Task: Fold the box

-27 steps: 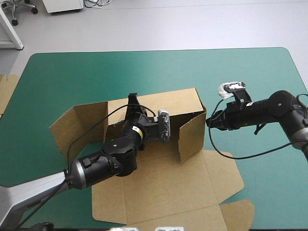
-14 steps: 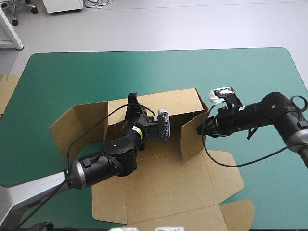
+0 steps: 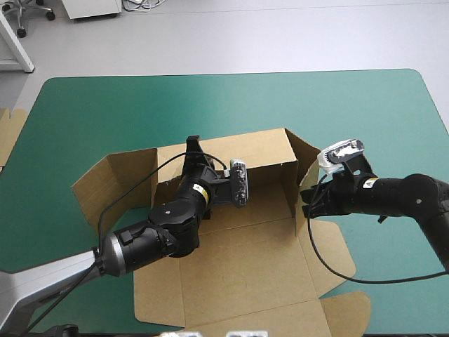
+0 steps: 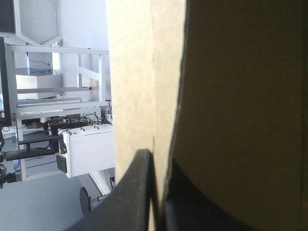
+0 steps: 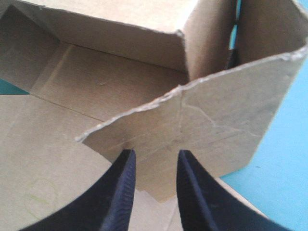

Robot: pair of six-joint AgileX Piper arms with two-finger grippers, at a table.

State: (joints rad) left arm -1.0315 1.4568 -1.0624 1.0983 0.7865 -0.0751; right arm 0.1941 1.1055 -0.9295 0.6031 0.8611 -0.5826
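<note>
The brown box lies near the middle of the table with its back wall raised and its lid flat toward the near edge. My left gripper is shut on the top edge of that back wall; in the left wrist view the board runs between the black fingers of the gripper. The right side wall stands upright. My right gripper is just outside it, fingers a little apart. In the right wrist view the gripper has its tips at the wall's outer face, nothing between them.
The box's left side flap leans outward over the teal-green cover. An edge of more board shows at the table's left edge. Free cover lies along the far side and at the right.
My right gripper has moved toward the near edge. The right side wall, angled inward earlier, has swung out and now stands along the box's right side. The left arm has not moved.
</note>
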